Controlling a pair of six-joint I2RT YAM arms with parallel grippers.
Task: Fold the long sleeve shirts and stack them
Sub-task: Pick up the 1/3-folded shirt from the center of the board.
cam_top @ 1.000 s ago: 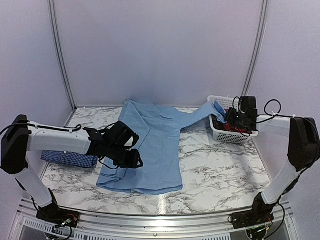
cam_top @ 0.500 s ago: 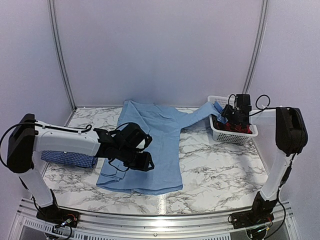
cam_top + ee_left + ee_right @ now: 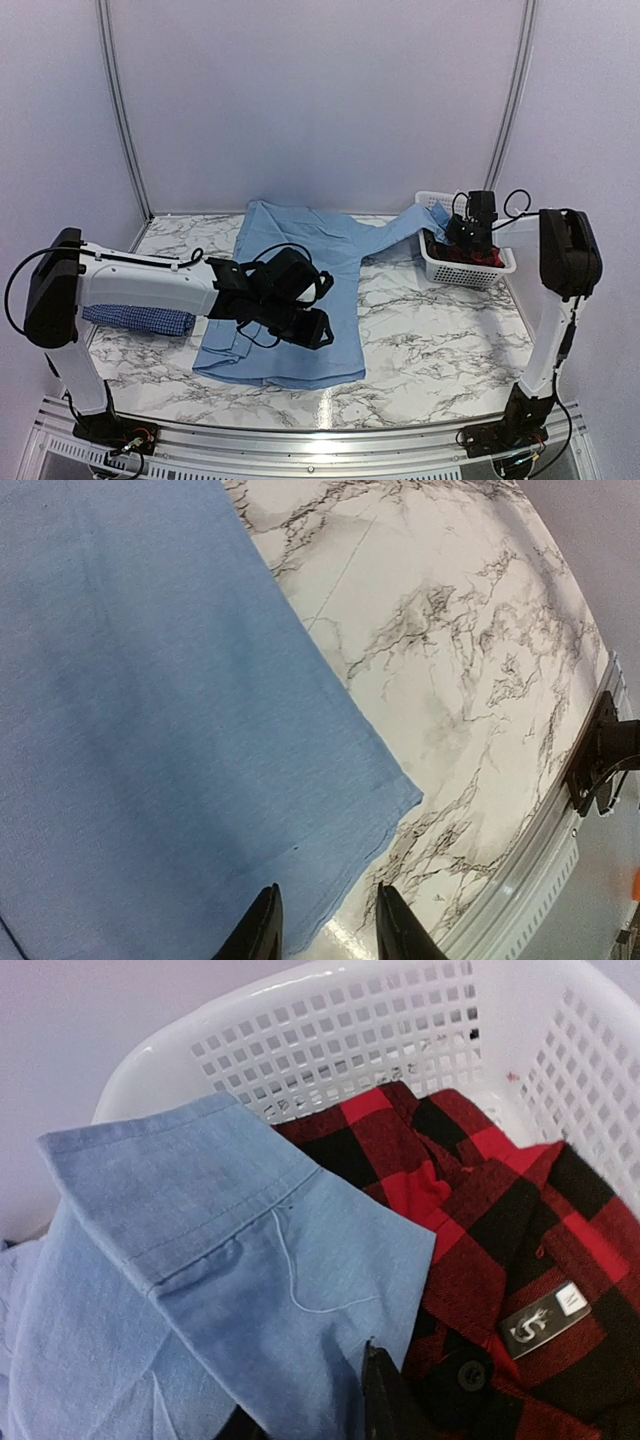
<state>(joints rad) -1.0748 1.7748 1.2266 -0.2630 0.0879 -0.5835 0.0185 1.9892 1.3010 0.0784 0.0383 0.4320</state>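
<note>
The light blue shirt [image 3: 300, 265] lies spread on the table [image 3: 440, 340]. One sleeve stretches right, so that its cuff [image 3: 230, 1250] rests inside the white basket [image 3: 330, 1020], on top of a red-and-black checked garment [image 3: 500, 1210]. The dark blue checked shirt [image 3: 140, 318] sits folded at the left edge, well apart. The right gripper [image 3: 468, 236] is at the cuff, and the step in hand is judged to be retrieving the sleeve and laying it across the body. To do this well, the grip should take the cuff alone, lift it clear of the basket rim before drawing inward, and leave the checked garment undisturbed. The left gripper [image 3: 325, 932] hovers over the near hem corner, jaws narrowly parted with nothing between them, well placed to pin the body against sliding. Not established: whether the right jaws have closed on the cloth, since the wrist view shows only the tips of both dark fingers [image 3: 385, 1395], the rest being cut off. The other sleeve cannot be made out beneath the left arm.
</note>
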